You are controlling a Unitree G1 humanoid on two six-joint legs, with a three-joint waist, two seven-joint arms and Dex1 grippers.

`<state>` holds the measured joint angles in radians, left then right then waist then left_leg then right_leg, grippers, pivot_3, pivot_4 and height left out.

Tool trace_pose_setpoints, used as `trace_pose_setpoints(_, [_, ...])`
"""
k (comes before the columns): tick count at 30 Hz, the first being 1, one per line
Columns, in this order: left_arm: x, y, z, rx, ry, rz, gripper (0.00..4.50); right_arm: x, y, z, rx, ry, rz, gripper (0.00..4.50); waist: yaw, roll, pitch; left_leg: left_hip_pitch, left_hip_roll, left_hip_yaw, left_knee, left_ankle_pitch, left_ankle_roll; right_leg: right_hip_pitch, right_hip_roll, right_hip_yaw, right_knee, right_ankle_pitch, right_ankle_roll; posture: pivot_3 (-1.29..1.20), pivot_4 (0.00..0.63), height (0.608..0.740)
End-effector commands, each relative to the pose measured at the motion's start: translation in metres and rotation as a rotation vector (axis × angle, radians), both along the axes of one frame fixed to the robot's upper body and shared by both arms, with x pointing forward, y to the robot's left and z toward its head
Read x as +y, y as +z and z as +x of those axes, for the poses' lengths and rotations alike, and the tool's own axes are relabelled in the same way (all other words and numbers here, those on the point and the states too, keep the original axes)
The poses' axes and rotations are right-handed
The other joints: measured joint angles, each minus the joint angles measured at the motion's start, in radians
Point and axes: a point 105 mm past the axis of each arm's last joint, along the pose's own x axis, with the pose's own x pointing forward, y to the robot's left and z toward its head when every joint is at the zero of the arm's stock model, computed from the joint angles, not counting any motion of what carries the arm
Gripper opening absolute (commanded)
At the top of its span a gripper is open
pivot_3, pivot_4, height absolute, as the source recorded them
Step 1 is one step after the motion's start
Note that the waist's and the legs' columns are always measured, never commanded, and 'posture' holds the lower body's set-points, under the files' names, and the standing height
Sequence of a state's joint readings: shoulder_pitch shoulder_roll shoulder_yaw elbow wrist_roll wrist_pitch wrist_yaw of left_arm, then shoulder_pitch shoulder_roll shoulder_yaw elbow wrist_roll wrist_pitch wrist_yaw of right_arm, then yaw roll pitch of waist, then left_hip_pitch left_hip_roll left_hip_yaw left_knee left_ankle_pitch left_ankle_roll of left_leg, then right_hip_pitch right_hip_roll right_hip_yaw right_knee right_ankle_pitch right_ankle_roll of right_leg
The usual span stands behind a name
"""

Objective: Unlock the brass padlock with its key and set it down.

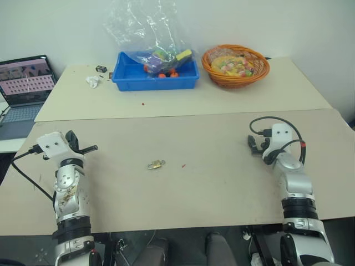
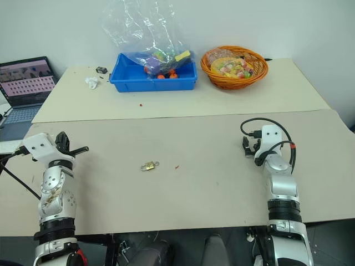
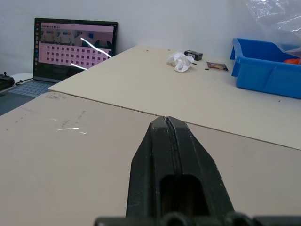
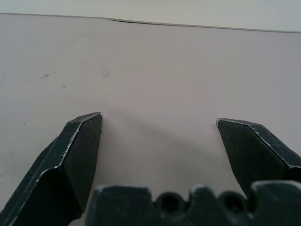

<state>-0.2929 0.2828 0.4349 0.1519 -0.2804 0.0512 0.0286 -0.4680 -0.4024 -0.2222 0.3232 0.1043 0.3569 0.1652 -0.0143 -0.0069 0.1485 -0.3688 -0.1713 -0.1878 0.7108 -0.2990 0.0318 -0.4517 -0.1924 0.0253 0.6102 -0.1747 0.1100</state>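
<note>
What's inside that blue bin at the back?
The blue bin holds a clear plastic bag with colourful items, orange and yellow among them. The bag and bin wall cover much, so what they are stays unclear.

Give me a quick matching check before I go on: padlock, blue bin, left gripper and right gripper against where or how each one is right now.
Things:
1. padlock
2. blue bin
3. left gripper
4. right gripper

States:
A. fingers spread wide over bare table
B. lying on the near table between the two arms
C. fingers pressed together, nothing between them
D. on the far table beside the orange basket

Pairs: 1-B, 2-D, 3-C, 4-A
</note>
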Motion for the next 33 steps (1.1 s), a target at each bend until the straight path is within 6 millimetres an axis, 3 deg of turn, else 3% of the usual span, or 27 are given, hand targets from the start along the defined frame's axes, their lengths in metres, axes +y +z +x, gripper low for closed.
trace_pose_setpoints(1, [-0.001, 0.017, 0.001, -0.041, -0.039, 0.006, 0.00, -0.004, 0.014, -0.001, -0.044, -0.009, -0.010, 4.48, 0.000, 0.000, 0.000, 0.000, 0.000, 0.000, 0.000, 0.000, 0.000, 0.000, 0.000, 0.000, 0.000, 0.000, 0.000, 0.00, 0.150, 0.732])
trace_pose_setpoints(6, [-0.035, 0.018, 0.005, 0.008, -0.318, 0.040, 0.00, 0.001, 0.008, -0.002, 0.002, 0.097, -0.005, 4.48, 0.000, 0.000, 0.000, 0.000, 0.000, 0.003, 0.000, 0.000, 0.000, -0.003, 0.001, 0.004, 0.000, 0.000, 0.000, 0.00, 0.150, 0.732])
trace_pose_setpoints(9, [-0.071, 0.020, -0.009, 0.084, -0.609, 0.224, 0.00, 0.032, 0.012, -0.014, 0.088, 0.451, -0.009, 4.48, -0.004, 0.000, 0.000, -0.001, 0.002, 0.006, 0.000, -0.001, 0.002, -0.004, 0.003, 0.007, 0.001, 0.001, 0.000, 0.00, 0.150, 0.732])
trace_pose_setpoints(11, [-0.087, 0.021, -0.021, 0.131, -0.751, 0.241, 0.00, 0.055, 0.022, -0.032, 0.139, 0.705, -0.031, 4.48, -0.006, 0.000, 0.000, 0.000, 0.005, 0.010, -0.001, -0.004, 0.002, -0.005, 0.007, 0.011, 0.000, 0.001, 0.000, 0.00, 0.150, 0.732])
trace_pose_setpoints(15, [-0.125, 0.024, -0.054, 0.187, -1.034, 0.263, 0.00, 0.103, 0.042, -0.090, 0.228, 1.233, 0.001, 4.48, -0.009, 0.000, 0.001, 0.000, 0.011, 0.012, -0.001, -0.007, 0.001, -0.006, 0.013, 0.012, -0.001, 0.002, -0.001, 0.00, 0.150, 0.732])
trace_pose_setpoints(19, [-0.144, 0.017, -0.087, 0.269, -1.234, 0.280, 0.00, 0.143, 0.061, -0.122, 0.228, 1.540, 0.003, 4.48, -0.010, 0.000, 0.001, 0.004, 0.014, 0.015, -0.002, -0.009, -0.001, -0.006, 0.015, 0.014, -0.004, 0.001, -0.001, 0.00, 0.150, 0.732])
trace_pose_setpoints(24, [-0.142, 0.004, -0.101, 0.343, -1.298, 0.316, 0.00, 0.170, 0.060, -0.122, 0.193, 1.609, -0.147, 4.48, 0.003, -0.002, 0.002, 0.013, 0.017, 0.023, -0.009, -0.013, 0.001, -0.003, 0.016, 0.018, -0.006, 0.002, -0.003, 0.00, 0.150, 0.732])
trace_pose_setpoints(30, [-0.135, 0.003, -0.099, 0.342, -1.285, 0.383, 0.00, 0.179, 0.066, -0.117, 0.127, 1.596, -0.208, 4.48, 0.026, -0.002, 0.003, 0.013, 0.017, 0.024, -0.012, -0.012, 0.000, -0.004, 0.016, 0.018, -0.011, 0.003, -0.005, 0.00, 0.150, 0.732])
trace_pose_setpoints(33, [-0.128, 0.000, -0.098, 0.339, -1.280, 0.413, 0.74, 0.179, 0.067, -0.116, 0.115, 1.584, -0.192, 4.50, 0.026, -0.002, 0.003, 0.013, 0.018, 0.025, -0.014, -0.012, 0.000, -0.004, 0.016, 0.017, -0.015, 0.004, -0.007, 0.00, 0.150, 0.732])
